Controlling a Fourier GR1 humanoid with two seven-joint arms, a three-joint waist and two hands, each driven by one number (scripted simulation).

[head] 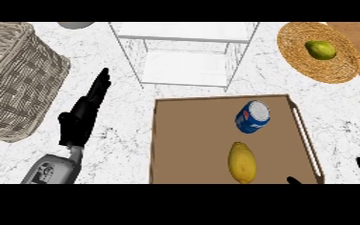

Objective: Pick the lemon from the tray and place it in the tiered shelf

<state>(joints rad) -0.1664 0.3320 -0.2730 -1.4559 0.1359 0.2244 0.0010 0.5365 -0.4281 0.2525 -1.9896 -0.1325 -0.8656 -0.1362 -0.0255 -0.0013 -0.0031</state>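
- The lemon (241, 162) lies on the brown tray (183, 138), in the tray's near half, long axis pointing away from the robot.
- A blue can (252, 117) stands upright on the same tray, just beyond the lemon and a little to the right; the two are near each other but apart.
- The tray has a pale handle (306, 136) along its right side and sits on the white marble counter (119, 152).
- The white tiered shelf (184, 52) stands just beyond the tray's far edge, its flat levels bare.
- The left hand (83, 117) shows at the left of the tray, over the counter, fingers straight and together, pointing away from the robot; it holds nothing and touches neither tray nor lemon.
- Its grey forearm (53, 169) enters from the lower left edge.
- Of the right hand (293, 180) only a black tip shows at the lower edge, just right of the lemon; whether its fingers are apart or curled cannot be told.
- A wicker basket (25, 81) stands at the far left of the counter.
- A round woven mat (295, 57) lies at the upper right, carrying a green fruit (321, 49).
- A grey round object (75, 25) is partly visible at the top edge, left of the shelf.
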